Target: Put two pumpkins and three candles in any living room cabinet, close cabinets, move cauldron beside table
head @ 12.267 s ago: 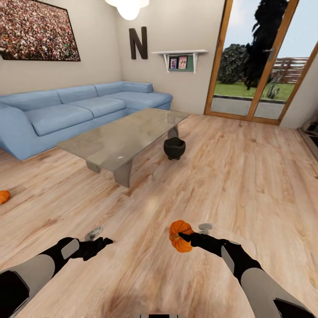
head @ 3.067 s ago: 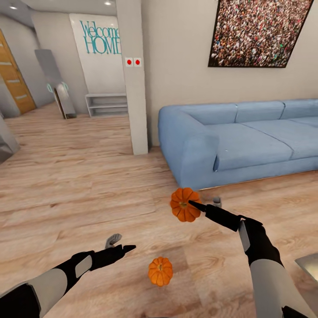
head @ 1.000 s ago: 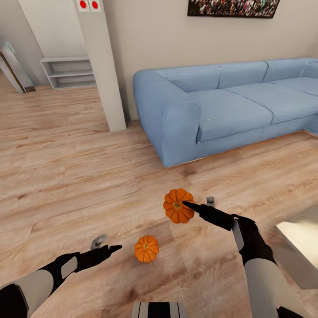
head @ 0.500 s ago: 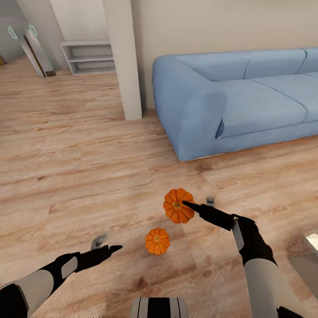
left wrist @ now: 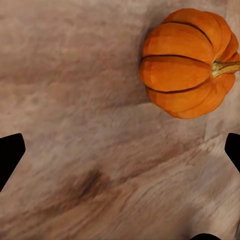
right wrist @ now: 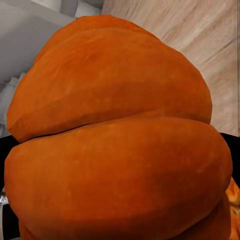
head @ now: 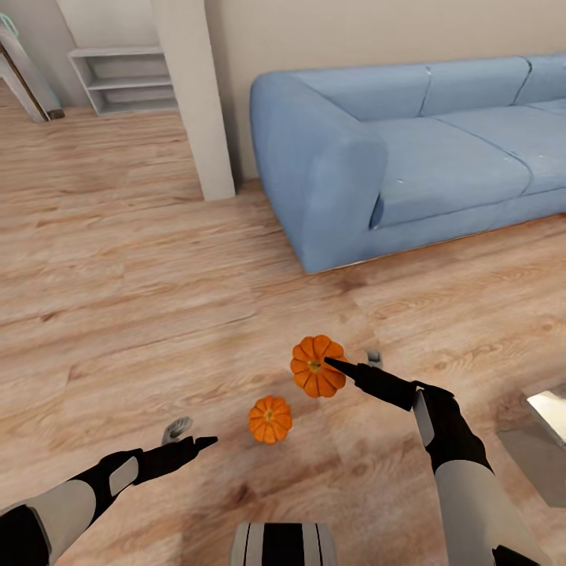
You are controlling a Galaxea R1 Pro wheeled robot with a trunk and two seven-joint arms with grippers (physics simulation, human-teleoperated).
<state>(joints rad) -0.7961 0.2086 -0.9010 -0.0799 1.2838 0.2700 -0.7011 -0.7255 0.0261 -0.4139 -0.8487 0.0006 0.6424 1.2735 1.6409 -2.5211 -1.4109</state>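
Observation:
One orange ribbed pumpkin (head: 317, 366) hangs above the wooden floor with my right gripper (head: 350, 364) shut on it; its skin looms close in the right wrist view (right wrist: 115, 140). A second pumpkin (head: 270, 420) lies on the floor just ahead and to the right of my left gripper (head: 190, 437), which is open and holds nothing. In the left wrist view that pumpkin (left wrist: 187, 62) lies on the boards beyond the two spread fingertips (left wrist: 10, 152). The candles, cabinet and cauldron are out of view. A grey metal corner of the table (head: 548, 407) shows at the right edge.
A blue sofa (head: 409, 149) stands ahead to the right, its rounded armrest nearest me. A white pillar (head: 195, 94) rises left of it, with low white shelves (head: 122, 79) behind. Open wooden floor (head: 118, 299) stretches to the left.
The whole view has shifted as the camera moved. The floor pumpkin sits a little further left and higher relative to my arms. Both grippers keep their poses; the right still holds its pumpkin.

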